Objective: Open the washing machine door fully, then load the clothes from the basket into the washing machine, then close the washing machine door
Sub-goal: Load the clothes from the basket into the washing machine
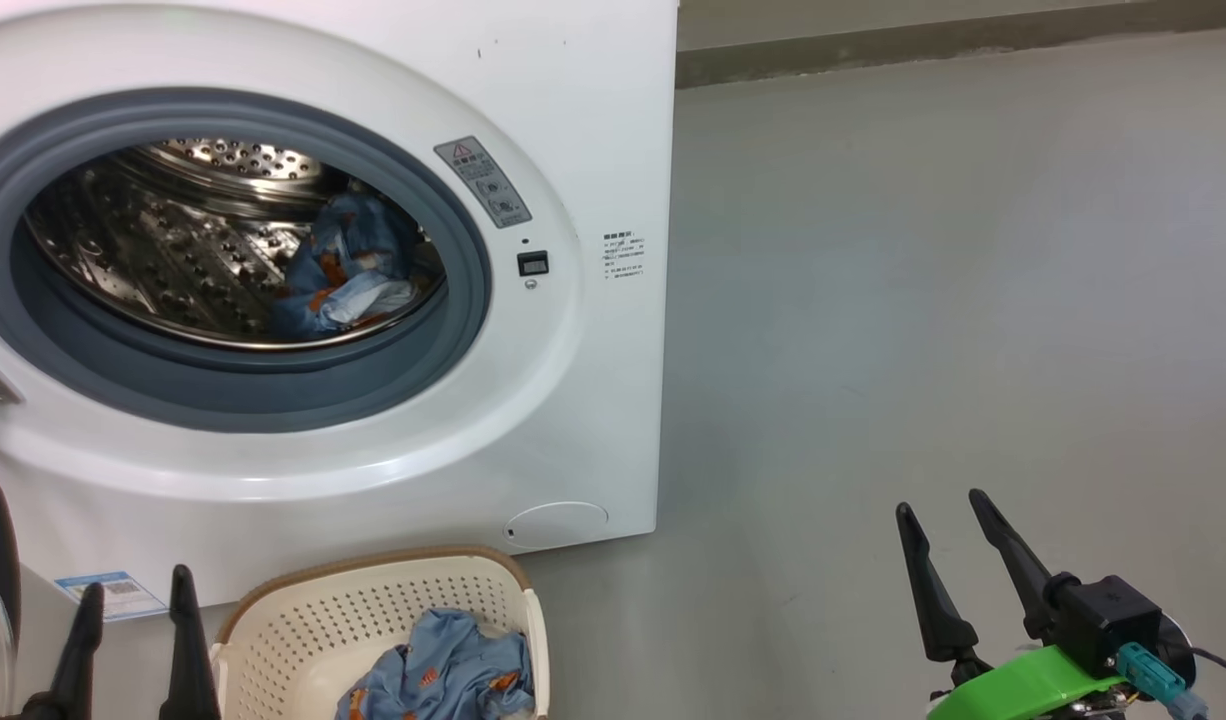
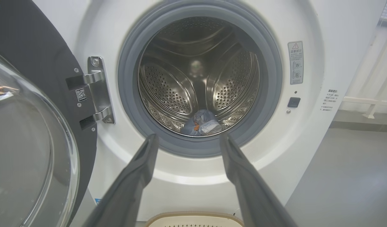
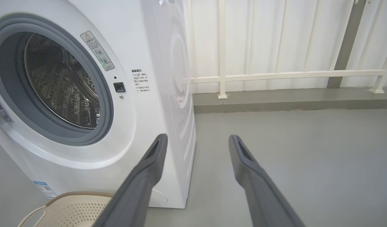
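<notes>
Washing machine (image 1: 593, 150), grey floor (image 1: 923, 300) — white railing (image 3: 275, 75) beyond

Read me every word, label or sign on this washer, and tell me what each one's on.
Nothing reads clearly enough to quote.
Grey warning sticker, washing machine front: red triangle sign, text too small.
Printed block beside it: Chinese characters, too blurred.
Blue label, lower front corner: too small.
QR sticker, washing machine door hinge side: code, no legible words.

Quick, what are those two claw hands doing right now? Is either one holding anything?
Left gripper: open, holding nothing.
Right gripper: open, holding nothing.
</notes>
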Robot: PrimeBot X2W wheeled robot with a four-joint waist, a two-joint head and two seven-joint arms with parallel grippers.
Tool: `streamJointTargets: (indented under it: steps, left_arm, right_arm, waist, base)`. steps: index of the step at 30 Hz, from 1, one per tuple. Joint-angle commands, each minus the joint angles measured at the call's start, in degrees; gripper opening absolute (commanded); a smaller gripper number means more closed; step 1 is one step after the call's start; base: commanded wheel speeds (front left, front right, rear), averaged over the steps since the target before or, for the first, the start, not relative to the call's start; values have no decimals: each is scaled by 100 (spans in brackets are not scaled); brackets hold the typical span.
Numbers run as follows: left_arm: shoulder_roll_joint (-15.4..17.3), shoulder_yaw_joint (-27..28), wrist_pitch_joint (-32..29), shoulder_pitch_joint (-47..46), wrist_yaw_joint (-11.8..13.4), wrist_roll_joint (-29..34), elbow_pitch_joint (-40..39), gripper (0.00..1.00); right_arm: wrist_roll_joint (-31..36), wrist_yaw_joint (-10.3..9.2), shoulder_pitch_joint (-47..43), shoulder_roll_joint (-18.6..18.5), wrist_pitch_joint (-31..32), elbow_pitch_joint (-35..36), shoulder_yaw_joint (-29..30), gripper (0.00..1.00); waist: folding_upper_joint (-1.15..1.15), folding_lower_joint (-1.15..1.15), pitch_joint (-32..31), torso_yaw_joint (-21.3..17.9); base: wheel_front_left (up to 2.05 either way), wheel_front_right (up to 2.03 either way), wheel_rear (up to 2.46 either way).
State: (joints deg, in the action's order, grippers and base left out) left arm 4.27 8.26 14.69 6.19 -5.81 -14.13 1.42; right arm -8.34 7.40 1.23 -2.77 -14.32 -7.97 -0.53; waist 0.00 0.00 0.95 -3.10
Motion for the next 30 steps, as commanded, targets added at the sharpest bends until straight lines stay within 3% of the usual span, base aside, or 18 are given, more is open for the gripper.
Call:
streamJointTargets:
  steps: [1, 30]
  left_arm:
    - [41, 242, 30, -76, -1, 75, -199, 100]
    - [-106, 54, 30, 292, -157, 275, -160, 100]
  right_arm:
    - [93, 9, 51, -10, -68, 164, -102, 100]
    - [223, 9, -20, -10, -68, 362, -94, 100]
  waist:
    - [0, 0, -13, 7]
    - [0, 0, -28, 16]
  base:
    - [0, 0, 0]
    - [0, 0, 0]
